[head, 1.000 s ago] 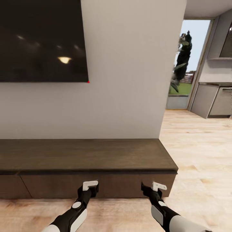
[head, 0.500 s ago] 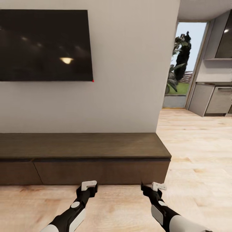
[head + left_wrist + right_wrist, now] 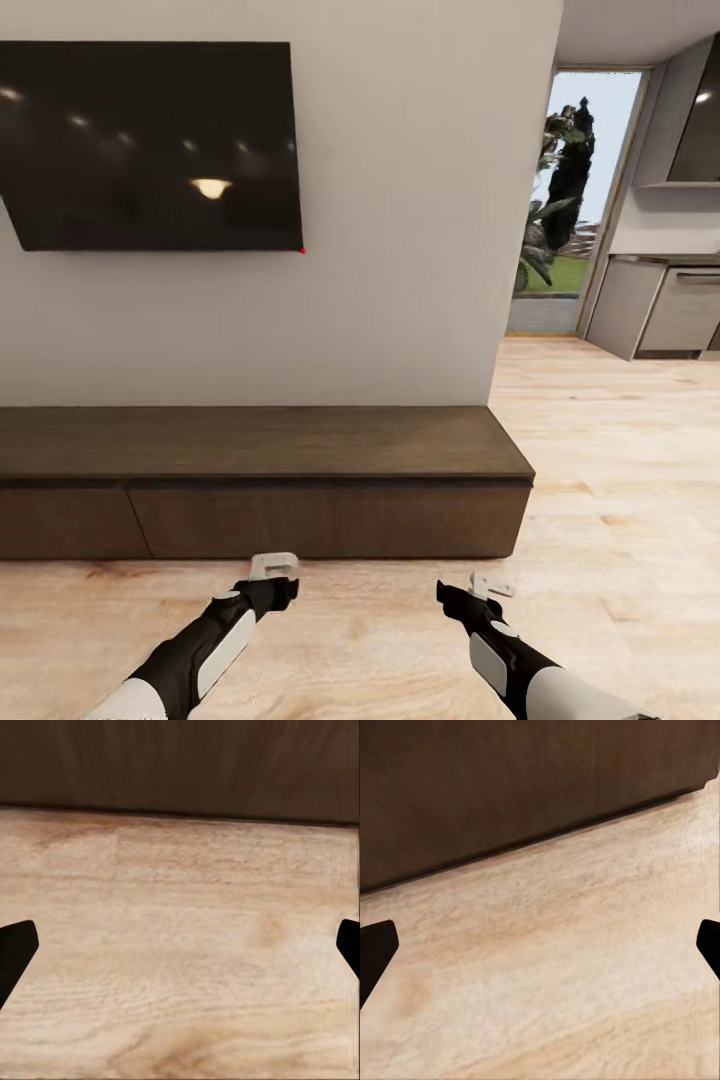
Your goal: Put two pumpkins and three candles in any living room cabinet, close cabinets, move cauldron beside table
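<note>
Facing the long dark cabinet (image 3: 300,470) against the wall, its drawer fronts all lying flush and closed, left gripper (image 3: 273,566) and right gripper (image 3: 490,585) hovering empty, jaws spread, above the wooden floor (image 3: 620,480), television (image 3: 150,145) hanging above.

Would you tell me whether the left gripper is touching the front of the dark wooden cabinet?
Apart. In the left wrist view, bare floor lies between the open left gripper and the cabinet; the head view agrees.
</note>
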